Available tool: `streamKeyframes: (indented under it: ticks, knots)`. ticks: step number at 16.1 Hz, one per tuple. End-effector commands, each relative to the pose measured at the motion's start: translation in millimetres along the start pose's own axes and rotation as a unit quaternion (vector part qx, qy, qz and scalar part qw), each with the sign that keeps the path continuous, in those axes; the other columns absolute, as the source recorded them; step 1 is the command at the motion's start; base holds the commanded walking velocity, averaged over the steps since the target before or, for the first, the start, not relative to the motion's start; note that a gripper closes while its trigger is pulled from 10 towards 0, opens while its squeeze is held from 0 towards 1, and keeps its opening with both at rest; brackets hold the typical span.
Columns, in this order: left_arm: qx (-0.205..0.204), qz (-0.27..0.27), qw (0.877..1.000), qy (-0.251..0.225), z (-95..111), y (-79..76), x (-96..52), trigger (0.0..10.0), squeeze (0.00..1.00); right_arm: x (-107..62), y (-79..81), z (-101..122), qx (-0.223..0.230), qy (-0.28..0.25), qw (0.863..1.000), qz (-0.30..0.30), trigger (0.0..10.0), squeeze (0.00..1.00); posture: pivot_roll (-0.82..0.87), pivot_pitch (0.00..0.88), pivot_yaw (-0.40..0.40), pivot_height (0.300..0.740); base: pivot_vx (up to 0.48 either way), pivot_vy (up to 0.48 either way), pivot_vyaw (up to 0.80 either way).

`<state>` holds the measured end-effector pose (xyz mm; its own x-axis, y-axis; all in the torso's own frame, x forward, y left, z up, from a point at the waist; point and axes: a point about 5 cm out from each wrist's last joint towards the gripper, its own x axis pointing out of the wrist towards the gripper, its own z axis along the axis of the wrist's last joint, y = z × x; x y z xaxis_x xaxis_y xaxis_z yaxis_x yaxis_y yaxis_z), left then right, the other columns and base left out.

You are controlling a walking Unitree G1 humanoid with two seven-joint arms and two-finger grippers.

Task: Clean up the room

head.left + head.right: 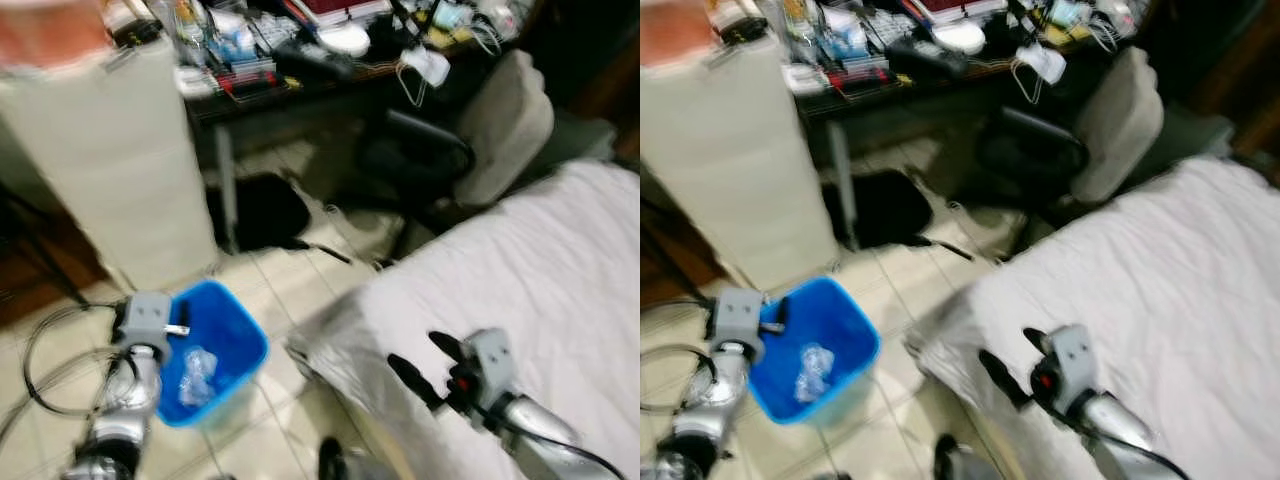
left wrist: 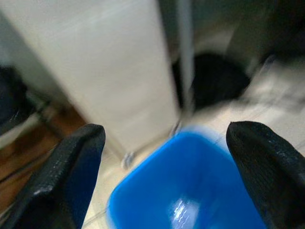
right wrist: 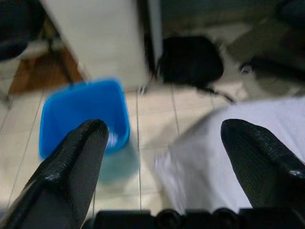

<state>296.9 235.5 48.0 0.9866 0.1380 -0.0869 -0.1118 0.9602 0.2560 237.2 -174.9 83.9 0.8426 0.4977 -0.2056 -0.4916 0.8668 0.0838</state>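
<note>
The left pincer (image 1: 178,330) hangs with its fingers apart and empty, directly over the near rim of a blue plastic bin (image 1: 232,345) standing on the tiled floor (image 1: 275,285). The bin lies just ahead of and below this pincer, so the left arm is clearly the nearer one. The bin is squarish and open-topped, and inside it sits what looks like crumpled clear plastic (image 1: 196,375), though blur makes this uncertain.

The right pincer (image 1: 425,365) is also spread wide and empty, over the near corner of a bed with a white sheet (image 1: 520,270). The bin is off to its left, across a strip of floor.

Farther back stand a tall pale cabinet (image 1: 120,170), a dark bag (image 1: 258,210) on the floor and a grey office chair (image 1: 490,130). Farthest is a cluttered desk (image 1: 300,70).
</note>
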Motion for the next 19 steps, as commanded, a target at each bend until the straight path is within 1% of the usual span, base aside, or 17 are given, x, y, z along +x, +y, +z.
streamKeyframes:
  ticks: [1,2,3,4,5,6,7,8,9,10,11,12,13,14,15,17,19]
  knots:
    - [-0.034,-0.029,0.998,-0.034,10.7,-12.6,-5.7,10.0,0.0,2.3,-5.8,-3.7,0.002,-0.004,1.0,-0.024,10.0,0.07,-0.04,0.062,-0.058,0.74,0.0,0.0,0.0]
    - [-0.061,-0.056,0.995,-0.059,21.6,-25.6,-11.7,10.0,0.0,12.4,-9.2,-2.8,0.007,-0.021,0.999,-0.044,10.0,0.07,0.01,0.006,-0.034,0.74,0.0,0.0,0.0]
    - [-0.079,-0.083,0.99,-0.089,37.1,-40.4,-18.6,10.0,0.0,19.9,-13.6,0.3,0.009,-0.041,0.997,-0.068,10.0,0.07,0.02,0.0,-0.023,0.74,0.0,0.0,0.0]
    - [-0.083,-0.103,0.984,-0.123,54.1,-52.0,-25.1,10.0,0.0,23.0,-17.0,4.8,0.013,-0.063,0.994,-0.087,10.0,0.07,0.03,0.0,-0.008,0.74,0.0,0.0,0.0]
    - [-0.07,-0.118,0.978,-0.158,68.0,-58.5,-29.9,10.0,0.0,25.2,-17.5,6.9,0.012,-0.077,0.992,-0.095,10.0,0.07,0.03,0.0,-0.002,0.74,0.0,0.0,0.0]
    - [-0.068,-0.124,0.974,-0.18,77.6,-59.9,-34.0,10.0,0.0,28.6,-16.1,6.6,0.009,-0.087,0.991,-0.099,10.0,0.07,0.04,0.0,0.006,0.74,0.0,0.0,0.0]
    - [-0.098,-0.099,0.972,-0.19,89.0,-56.0,-40.5,10.0,0.0,26.8,-17.1,6.3,0.016,-0.104,0.988,-0.115,10.0,0.07,0.03,0.0,0.007,0.74,0.0,0.0,0.0]
    - [-0.102,-0.093,0.972,-0.19,90.6,-55.6,-43.3,10.0,0.0,25.2,-17.8,6.1,0.019,-0.109,0.986,-0.122,10.0,0.07,0.03,0.0,0.006,0.74,0.0,0.0,0.0]
    - [-0.105,-0.09,0.975,-0.174,87.3,-56.0,-46.2,10.0,0.0,24.8,-19.0,4.3,0.023,-0.11,0.985,-0.132,10.0,0.07,0.02,0.0,0.008,0.74,0.0,0.0,0.0]
    - [-0.101,-0.086,0.979,-0.152,79.5,-56.6,-44.7,10.0,0.0,25.6,-18.9,3.2,0.022,-0.108,0.985,-0.131,10.0,0.07,0.02,0.0,0.009,0.74,0.0,0.0,-0.8]
    - [-0.093,-0.082,0.986,-0.108,63.7,-57.6,-38.2,10.0,0.0,30.4,-19.7,3.6,0.01,-0.107,0.986,-0.129,10.0,0.07,-0.01,0.0,0.019,0.74,0.0,0.0,-0.8]
    - [-0.088,-0.085,0.988,-0.098,59.0,-58.4,-33.7,10.0,0.0,33.2,-20.7,6.1,0.004,-0.108,0.986,-0.13,10.0,0.06,-0.02,0.0,0.024,0.74,0.0,0.0,-0.8]
    - [-0.092,-0.098,0.988,-0.081,55.0,-62.2,-32.1,10.0,0.0,35.2,-22.5,8.0,-0.002,-0.109,0.985,-0.132,10.0,0.07,-0.03,0.0,0.027,0.74,0.0,0.0,-0.8]
    - [-0.093,-0.101,0.988,-0.076,54.1,-63.2,-31.8,10.0,0.0,35.7,-23.0,8.5,-0.003,-0.109,0.985,-0.133,10.0,0.06,-0.03,0.0,0.027,0.74,0.0,0.0,-0.8]
    - [-0.078,-0.113,0.988,-0.077,54.5,-68.4,-31.6,10.0,0.0,36.6,-26.4,10.4,-0.006,-0.11,0.984,-0.141,10.0,0.06,-0.04,0.0,0.031,0.74,0.0,0.0,-0.8]
    - [-0.057,-0.125,0.987,-0.08,55.2,-74.2,-29.9,10.0,0.0,36.8,-29.5,10.7,-0.012,-0.108,0.983,-0.149,10.0,0.06,-0.05,0.0,0.032,0.74,0.0,0.0,-0.8]
    - [-0.053,-0.127,0.987,-0.076,52.3,-73.6,-26.5,10.0,0.0,32.9,-31.5,8.2,-0.017,-0.105,0.981,-0.159,10.0,0.06,-0.06,0.0,0.033,0.74,0.0,0.0,-0.8]
